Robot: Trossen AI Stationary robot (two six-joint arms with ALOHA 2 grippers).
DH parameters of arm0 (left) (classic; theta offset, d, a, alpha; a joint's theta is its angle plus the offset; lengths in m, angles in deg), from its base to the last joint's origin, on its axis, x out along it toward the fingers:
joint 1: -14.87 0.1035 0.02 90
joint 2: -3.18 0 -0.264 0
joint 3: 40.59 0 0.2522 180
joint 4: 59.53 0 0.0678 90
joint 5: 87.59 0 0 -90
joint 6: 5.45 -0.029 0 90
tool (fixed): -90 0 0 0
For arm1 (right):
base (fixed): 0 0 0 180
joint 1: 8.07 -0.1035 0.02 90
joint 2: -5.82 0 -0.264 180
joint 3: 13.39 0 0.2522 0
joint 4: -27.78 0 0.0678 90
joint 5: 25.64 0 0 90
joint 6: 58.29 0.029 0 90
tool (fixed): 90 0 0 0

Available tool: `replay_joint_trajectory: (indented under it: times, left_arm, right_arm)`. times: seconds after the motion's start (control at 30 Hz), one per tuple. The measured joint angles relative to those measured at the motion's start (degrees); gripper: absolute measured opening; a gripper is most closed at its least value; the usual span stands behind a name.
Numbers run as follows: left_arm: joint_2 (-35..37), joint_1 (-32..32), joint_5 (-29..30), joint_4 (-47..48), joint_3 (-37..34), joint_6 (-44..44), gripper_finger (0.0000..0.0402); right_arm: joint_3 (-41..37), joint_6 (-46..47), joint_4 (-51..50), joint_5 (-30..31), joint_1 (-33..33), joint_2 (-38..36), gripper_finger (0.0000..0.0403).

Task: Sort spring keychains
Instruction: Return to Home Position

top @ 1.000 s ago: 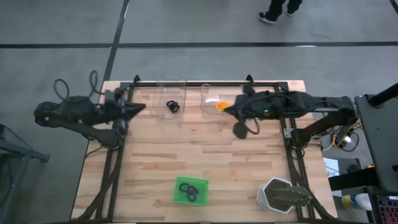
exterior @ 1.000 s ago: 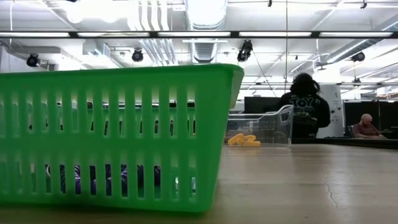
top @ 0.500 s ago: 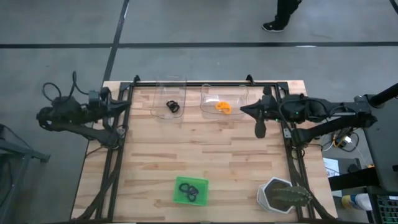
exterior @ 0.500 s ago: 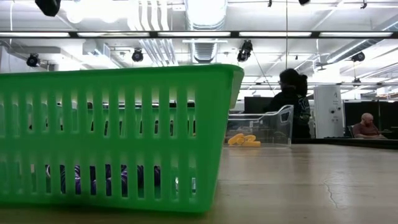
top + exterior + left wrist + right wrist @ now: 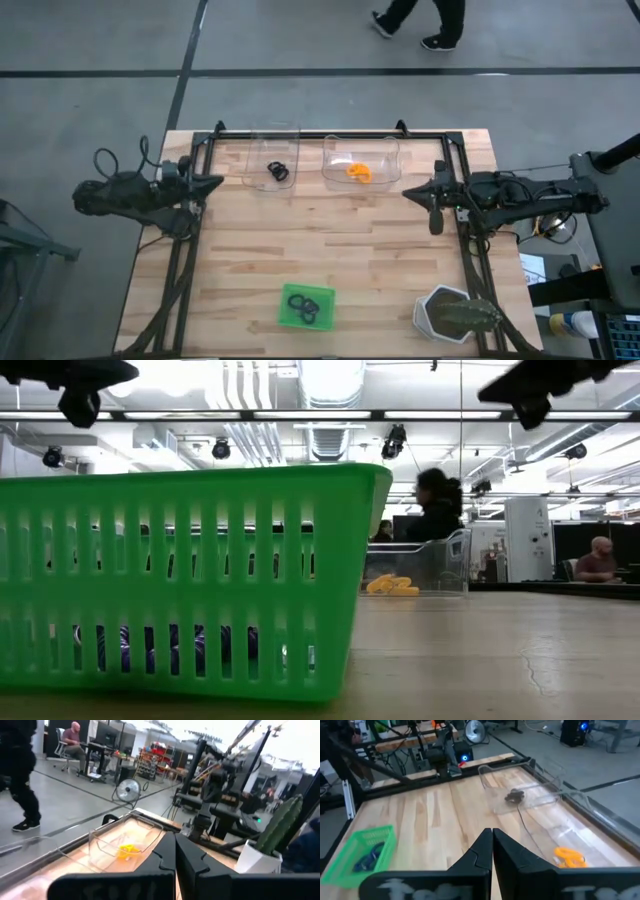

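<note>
Spring keychains (image 5: 305,305) in green tray (image 5: 326,319), axis unreadable; left gripper (image 5: 216,182), right gripper (image 5: 407,191) closed, empty.

Two plastic trays (image 5: 262,150) sit side by side at the table's (image 5: 250,250) far edge, each holding a cluster of spring keychains (image 5: 277,171). The slotted bin (image 5: 328,292) near the front edge holds more. A potted cactus (image 5: 455,315) stands at the front right corner. The left gripper (image 5: 216,183) hangs over the table's left side, the right gripper (image 5: 407,192) opposite.
</note>
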Motion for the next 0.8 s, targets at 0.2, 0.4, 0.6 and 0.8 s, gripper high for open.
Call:
replay_joint_trajectory:
  times: [0.2,0.4,0.6,0.8]
  left_arm:
    - [4.13,0.00,-3.36,-4.82,-6.26,-1.44,0.0000]
    - [6.74,-0.04,-6.82,-6.90,-11.87,-1.10,0.0000]
    - [7.55,-0.04,-7.06,-11.16,-16.78,-1.56,0.0000]
    - [7.57,-0.04,-9.03,-19.24,-22.86,-3.33,0.0000]
  right_arm:
    - [-7.90,-5.13,-0.86,-0.44,0.00,-7.74,0.0009]
    - [-14.72,-6.82,4.40,-0.99,-0.02,-14.06,0.0009]
    - [-20.74,-9.06,9.95,-1.95,-0.02,-20.69,0.0009]
    - [-26.11,-8.98,10.04,-1.99,-0.02,-27.74,0.0009]
